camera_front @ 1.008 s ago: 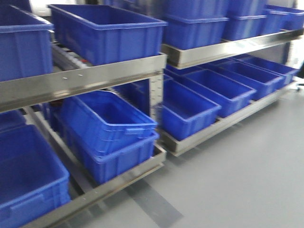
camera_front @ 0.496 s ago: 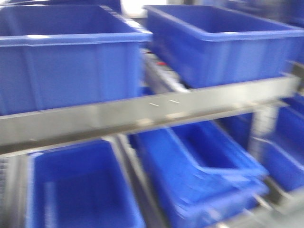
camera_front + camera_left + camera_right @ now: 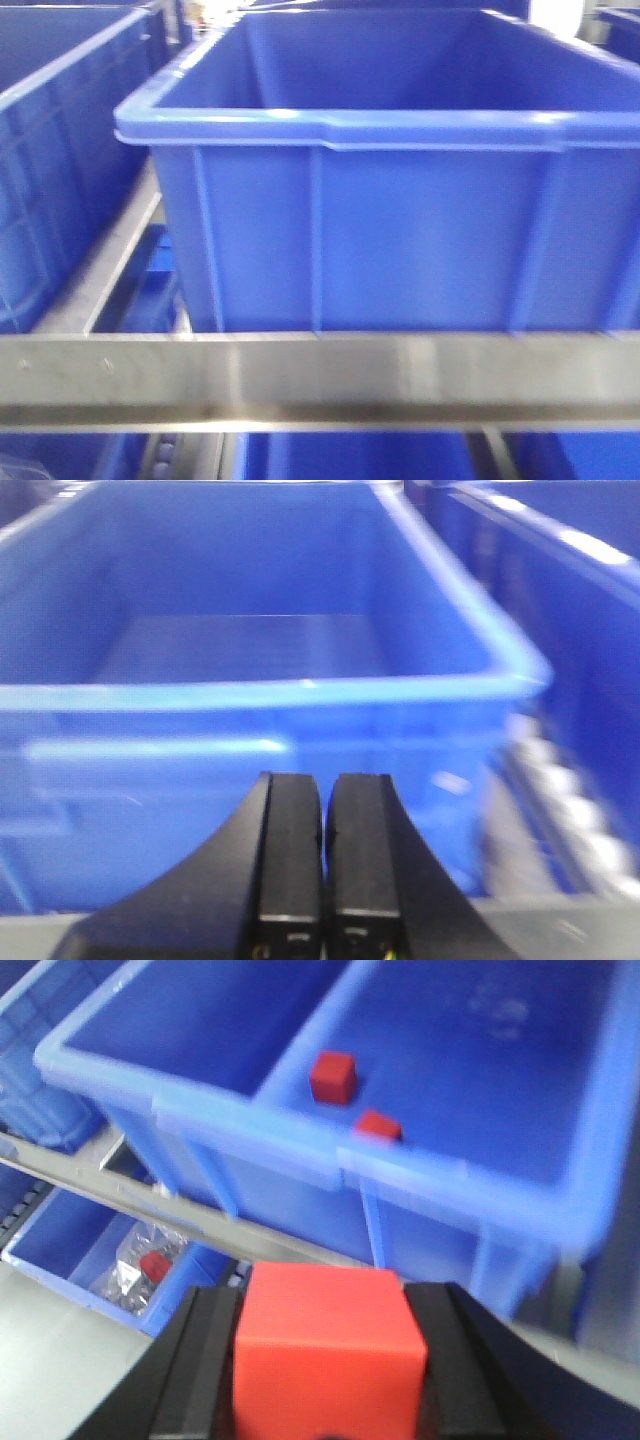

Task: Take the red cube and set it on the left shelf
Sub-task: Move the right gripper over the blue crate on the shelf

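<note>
Right gripper (image 3: pixel 322 1400) is clamped on the red cube (image 3: pixel 325 1345), facing a blue crate (image 3: pixel 250 1130) on the left shelf (image 3: pixel 320 380). Left gripper (image 3: pixel 322 850) is pinched closed and empty. Pick looks done. Next: carry over the rim, lower, release.

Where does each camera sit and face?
Front: faces rack, level with blue crate behind shelf lip; no robot parts.
Left wrist: behind shut left jaws, looking into empty crate.
Right wrist: behind right jaws shut on red cube, looking down at two loose cubes in a crate.
Both wrists: jaws bottom centre, crates beyond.
</note>
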Controlling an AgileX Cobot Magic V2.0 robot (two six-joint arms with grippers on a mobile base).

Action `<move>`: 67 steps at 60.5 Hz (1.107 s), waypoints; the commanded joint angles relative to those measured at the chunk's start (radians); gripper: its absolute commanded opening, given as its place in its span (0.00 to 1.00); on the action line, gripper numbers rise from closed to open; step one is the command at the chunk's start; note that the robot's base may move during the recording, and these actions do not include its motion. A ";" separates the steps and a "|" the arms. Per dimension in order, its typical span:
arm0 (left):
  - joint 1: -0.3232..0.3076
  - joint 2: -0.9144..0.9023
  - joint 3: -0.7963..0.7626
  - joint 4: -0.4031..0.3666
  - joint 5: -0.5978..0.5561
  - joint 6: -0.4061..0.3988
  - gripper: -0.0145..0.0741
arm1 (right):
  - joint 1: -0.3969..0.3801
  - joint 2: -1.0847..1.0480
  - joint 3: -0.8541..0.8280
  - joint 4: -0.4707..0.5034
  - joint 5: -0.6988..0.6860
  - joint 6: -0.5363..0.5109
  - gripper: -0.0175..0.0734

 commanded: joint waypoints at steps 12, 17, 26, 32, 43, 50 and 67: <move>-0.004 -0.015 0.023 -0.004 -0.088 -0.001 0.28 | 0.002 0.006 -0.029 -0.002 -0.075 -0.006 0.44; -0.004 -0.015 0.023 -0.004 -0.088 -0.001 0.28 | 0.002 0.006 -0.029 -0.002 -0.075 -0.006 0.44; -0.004 -0.015 0.023 -0.004 -0.088 -0.001 0.28 | 0.002 0.006 -0.029 -0.002 -0.075 -0.006 0.44; -0.004 -0.015 0.023 -0.004 -0.088 -0.001 0.28 | 0.002 0.006 -0.029 -0.002 -0.075 -0.006 0.44; -0.004 -0.015 0.023 -0.004 -0.088 -0.001 0.28 | 0.002 0.006 -0.029 -0.002 -0.075 -0.006 0.44; -0.004 -0.015 0.023 -0.004 -0.088 -0.001 0.28 | 0.002 0.006 -0.029 -0.002 -0.075 -0.006 0.44; -0.004 -0.015 0.023 -0.004 -0.088 -0.001 0.28 | 0.002 0.006 -0.029 -0.002 -0.074 -0.006 0.44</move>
